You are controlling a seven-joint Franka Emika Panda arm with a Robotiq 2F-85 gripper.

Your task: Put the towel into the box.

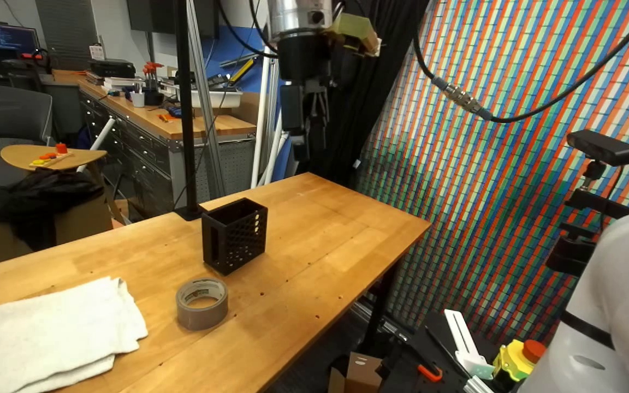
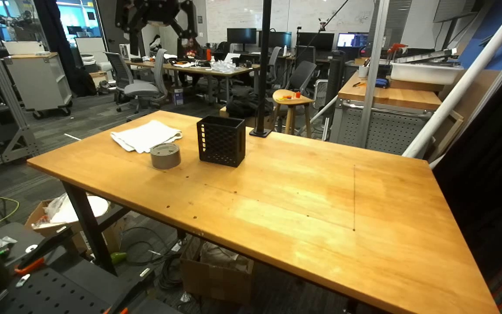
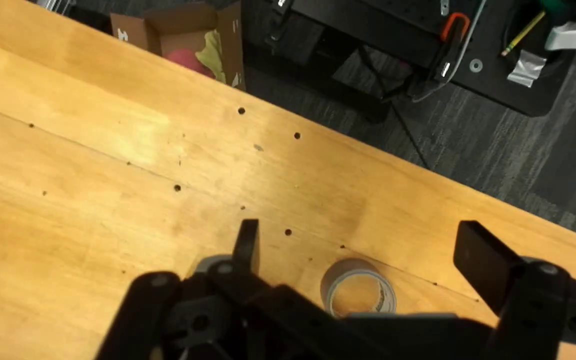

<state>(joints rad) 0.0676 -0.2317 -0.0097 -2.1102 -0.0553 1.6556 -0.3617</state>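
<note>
Gripper point(image 3: 358, 235): jaws spread wide, holding nothing, touching nothing, suspended above the surface point(image 1: 314, 240). Count: one towel point(image 1: 52, 335), one box point(image 1: 235, 237), one tape roll point(image 1: 201, 318), all lower than the gripper. Towel: white cloth, folded flat, outside the box. Box: black, rectangular, open-topped, lattice-walled, upright. Tape roll: grey-brown ring, lying flat, showing between the jaws in the wrist view. Surface: wood, small dark holes.

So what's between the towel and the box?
The tape sits roughly between the towel and the box, a bit off the straight line. Both exterior views show it.
</note>
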